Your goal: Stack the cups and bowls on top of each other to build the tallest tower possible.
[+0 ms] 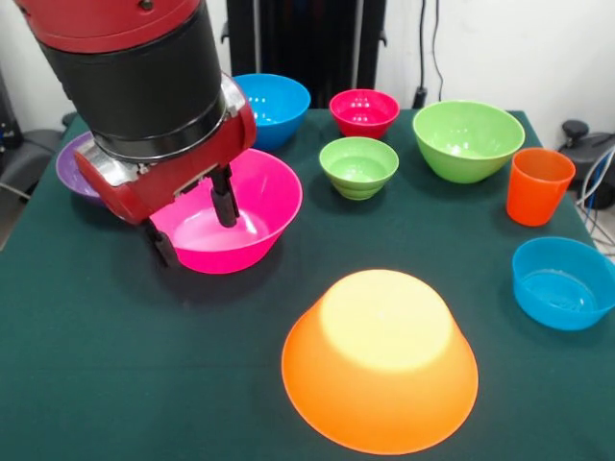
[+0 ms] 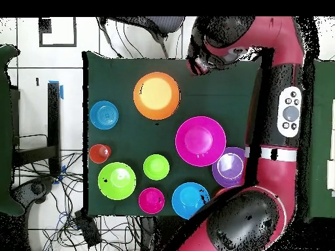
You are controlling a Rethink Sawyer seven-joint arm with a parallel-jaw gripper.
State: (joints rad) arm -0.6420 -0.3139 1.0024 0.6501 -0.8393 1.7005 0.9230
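Note:
The large orange bowl (image 1: 380,360) lies rim down at the near middle of the table; it also shows in the overhead view (image 2: 157,95). The large pink bowl (image 1: 252,206) stands upright, empty. My gripper (image 1: 192,223) is open and empty. It hangs above the table and overlaps the pink bowl's left side in the front view. The overhead view puts the gripper (image 2: 196,65) beside the orange bowl, apart from the pink bowl (image 2: 200,140). The orange-red cup (image 1: 538,184) stands upright at the right. Nothing is stacked.
Upright bowls stand around: purple (image 1: 69,163) behind the arm, blue (image 1: 277,106), small red (image 1: 365,111), small green (image 1: 358,165), large green (image 1: 468,139), and blue (image 1: 562,281) near the right edge. Cables lie off the table's right side.

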